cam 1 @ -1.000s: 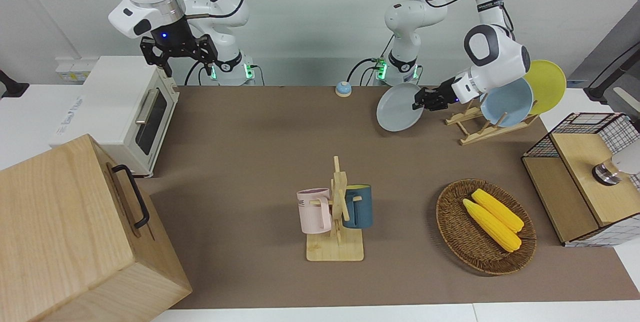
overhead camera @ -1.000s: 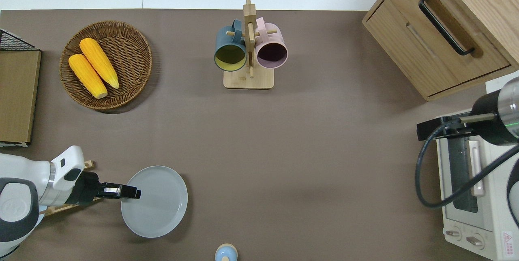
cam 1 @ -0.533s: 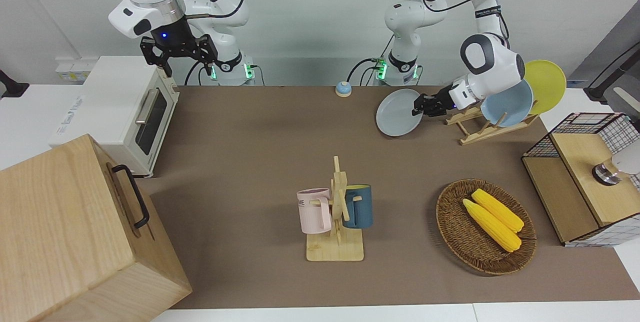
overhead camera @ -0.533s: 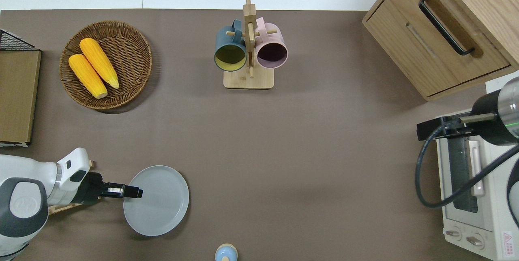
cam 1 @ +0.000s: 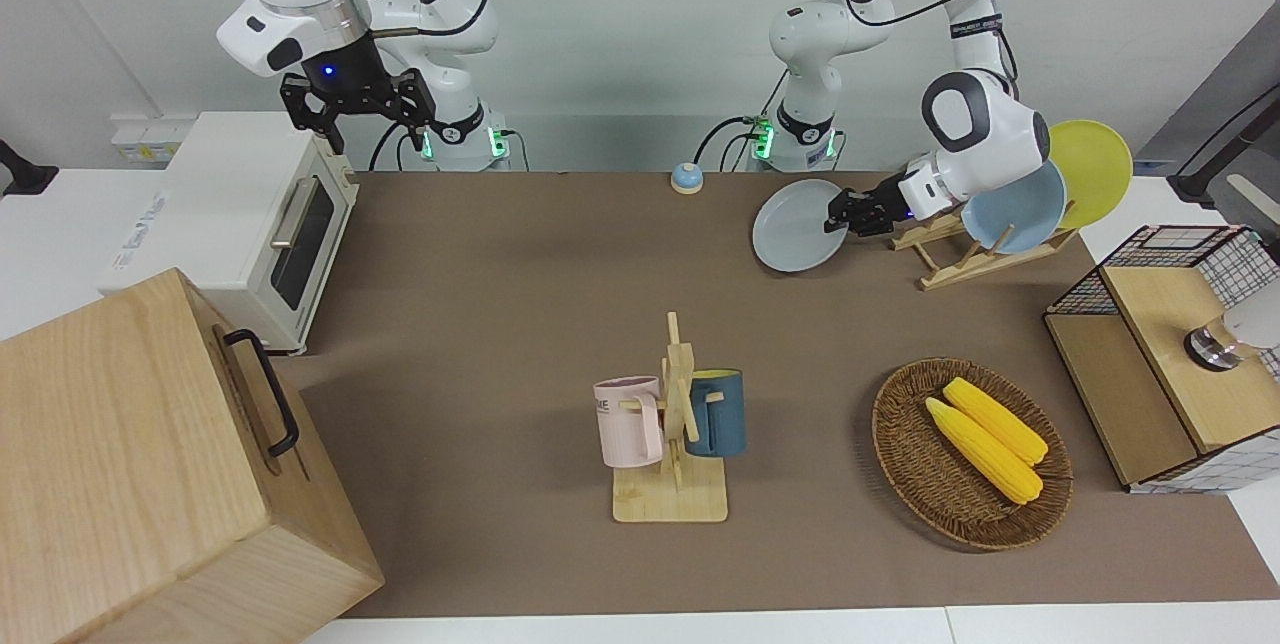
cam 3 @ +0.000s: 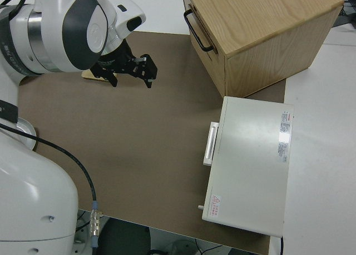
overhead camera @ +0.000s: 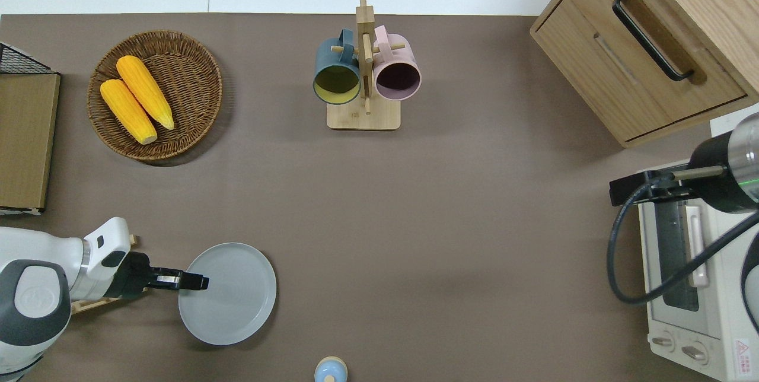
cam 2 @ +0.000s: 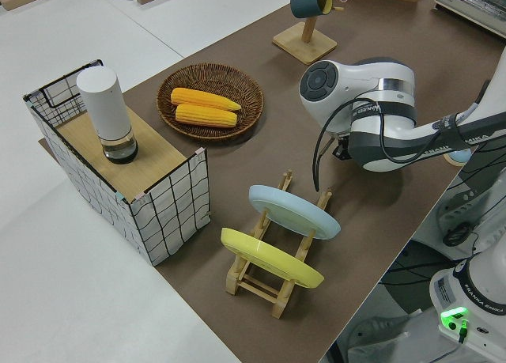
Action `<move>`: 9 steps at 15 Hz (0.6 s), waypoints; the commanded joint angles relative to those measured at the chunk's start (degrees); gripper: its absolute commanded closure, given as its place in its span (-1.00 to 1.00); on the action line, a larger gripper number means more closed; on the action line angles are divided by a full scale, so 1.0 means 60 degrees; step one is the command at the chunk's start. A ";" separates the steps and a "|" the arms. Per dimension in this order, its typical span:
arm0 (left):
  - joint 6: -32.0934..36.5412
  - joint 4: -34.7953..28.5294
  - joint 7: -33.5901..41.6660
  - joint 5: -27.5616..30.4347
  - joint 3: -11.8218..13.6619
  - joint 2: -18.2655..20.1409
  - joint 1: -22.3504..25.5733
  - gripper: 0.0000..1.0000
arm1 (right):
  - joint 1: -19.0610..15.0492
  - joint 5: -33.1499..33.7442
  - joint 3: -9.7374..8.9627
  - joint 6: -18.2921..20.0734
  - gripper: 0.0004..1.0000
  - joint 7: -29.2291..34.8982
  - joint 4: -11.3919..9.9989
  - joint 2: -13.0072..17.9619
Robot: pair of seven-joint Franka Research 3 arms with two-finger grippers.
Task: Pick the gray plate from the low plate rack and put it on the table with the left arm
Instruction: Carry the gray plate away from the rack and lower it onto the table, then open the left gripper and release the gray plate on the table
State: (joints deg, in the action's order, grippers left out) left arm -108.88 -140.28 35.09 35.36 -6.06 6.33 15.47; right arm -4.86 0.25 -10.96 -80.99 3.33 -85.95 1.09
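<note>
Pale blue-gray plate [overhead camera: 228,294], plain and matte, held by its rim in my left gripper above the flat brown table [overhead camera: 450,222]. Brighter sky-blue plate [cam 1: 1015,207] and yellow plate [cam 1: 1092,171] in the light-wood rack [cam 1: 960,259]. Dark woven basket [overhead camera: 184,73], two yellow corn cobs [overhead camera: 136,98]. Pink mug [cam 1: 628,421] at nine o'clock of the stand, teal mug [cam 1: 717,412] at three.
</note>
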 commanded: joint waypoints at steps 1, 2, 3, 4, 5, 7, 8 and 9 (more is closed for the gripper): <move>-0.0413 -0.0219 0.0143 0.0068 -0.0030 -0.0015 -0.0118 -0.19 | -0.0068 -0.0071 -0.0063 0.0138 -0.98 0.0001 0.0058 0.0024; -0.0457 -0.0190 0.0113 0.0039 -0.0030 -0.0014 -0.0133 -0.58 | -0.0068 -0.0071 -0.0063 0.0138 -0.97 -0.0013 0.0058 0.0024; -0.0486 -0.0175 0.0099 0.0010 -0.0030 0.0000 -0.0147 -0.99 | -0.0068 -0.0071 -0.0048 0.0138 -0.98 0.0001 0.0058 0.0024; -0.0501 -0.0146 0.0084 -0.0019 -0.0044 0.0000 -0.0162 -0.99 | -0.0068 -0.0071 -0.0063 0.0138 -0.98 0.0001 0.0058 0.0024; -0.0515 -0.0116 0.0084 -0.0049 -0.0044 0.0000 -0.0162 -0.99 | -0.0068 -0.0071 -0.0063 0.0138 -0.98 0.0001 0.0058 0.0024; -0.0530 -0.0072 0.0084 -0.0063 -0.0044 0.0000 -0.0162 -1.00 | -0.0068 -0.0071 -0.0063 0.0138 -0.97 -0.0013 0.0058 0.0024; -0.0530 -0.0043 0.0084 -0.0078 -0.0044 0.0000 -0.0162 -0.99 | -0.0068 -0.0071 -0.0063 0.0138 -0.98 0.0001 0.0058 0.0024; -0.0530 0.0044 0.0069 -0.0078 -0.0044 0.0000 -0.0162 -1.00 | -0.0068 -0.0071 -0.0063 0.0138 -0.97 0.0001 0.0058 0.0024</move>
State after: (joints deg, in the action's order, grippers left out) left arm -110.98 -140.44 35.20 35.24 -6.59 5.89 15.24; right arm -4.86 0.25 -10.96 -80.99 3.33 -85.95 1.09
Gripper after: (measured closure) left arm 0.013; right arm 0.009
